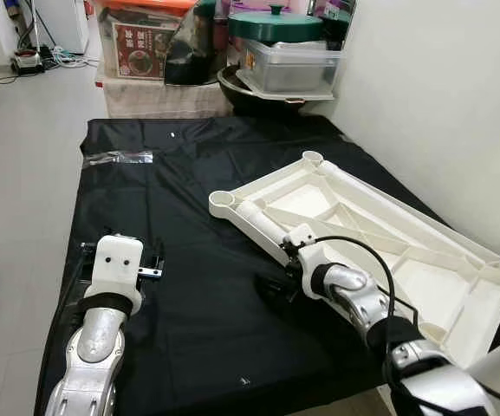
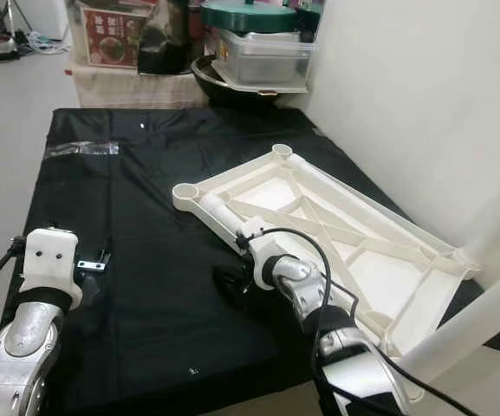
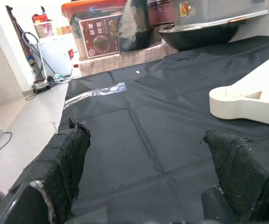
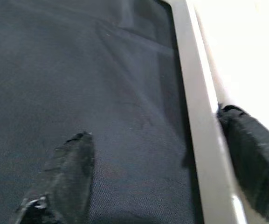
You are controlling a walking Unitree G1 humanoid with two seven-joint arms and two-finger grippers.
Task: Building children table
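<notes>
A cream plastic tabletop [image 1: 379, 234] lies upside down on a black sheet [image 1: 189, 199], ribs and corner sockets [image 1: 222, 201] facing up. One white leg [image 2: 466, 329] stands out of its near right corner. My right gripper [image 4: 155, 123] is low on the sheet at the tabletop's left rim [image 4: 197, 121]. It is open, one finger [image 4: 69, 172] on the sheet side and the other [image 4: 255, 163] over the tabletop. My left gripper [image 3: 146, 133] hovers open above bare sheet to the left, with the tabletop's corner [image 3: 251, 100] ahead of it.
Storage boxes [image 1: 141, 43], a green-lidded pot [image 1: 275, 24] and a black wok [image 1: 258, 91] line the sheet's far edge. A white wall [image 1: 440, 87] runs along the right. A strip of clear tape [image 1: 118, 158] lies on the sheet. Tiled floor [image 1: 24, 173] lies to the left.
</notes>
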